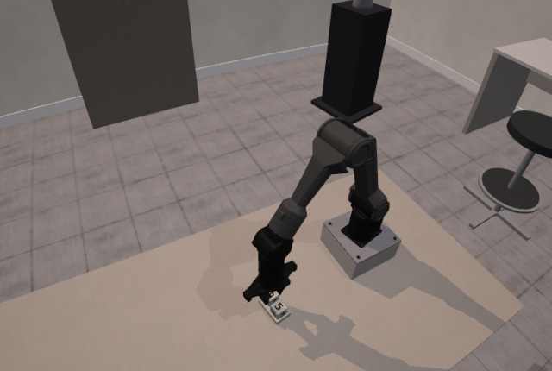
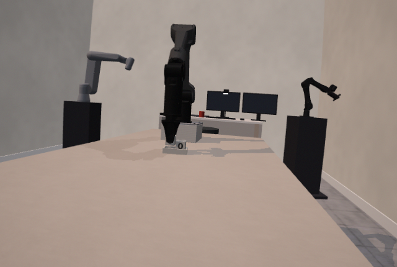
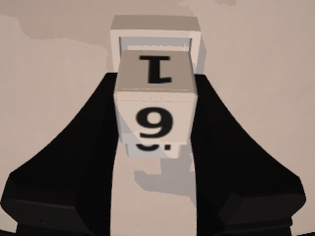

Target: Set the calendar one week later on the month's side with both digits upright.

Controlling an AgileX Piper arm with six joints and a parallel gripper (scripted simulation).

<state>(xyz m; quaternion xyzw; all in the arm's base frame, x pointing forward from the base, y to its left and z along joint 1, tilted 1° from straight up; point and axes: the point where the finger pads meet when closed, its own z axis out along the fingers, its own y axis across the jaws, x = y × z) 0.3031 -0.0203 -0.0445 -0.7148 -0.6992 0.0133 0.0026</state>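
Tool [image 3: 157, 157] pinching one white cube [image 3: 157, 101], faces reading 1 and 9 toward the wrist camera. Held cube is low over the tray [image 2: 174, 150] on the bench [image 2: 160, 200]; contact with the tray floor cannot be told. Second cube [image 1: 279, 306] stands in the tray, 5 uppermost.

The cube [image 3: 157, 101] looks smooth, matt white plastic; the table [image 2: 160, 200] is matt beige; the end effector [image 3: 157, 157] is matt black.
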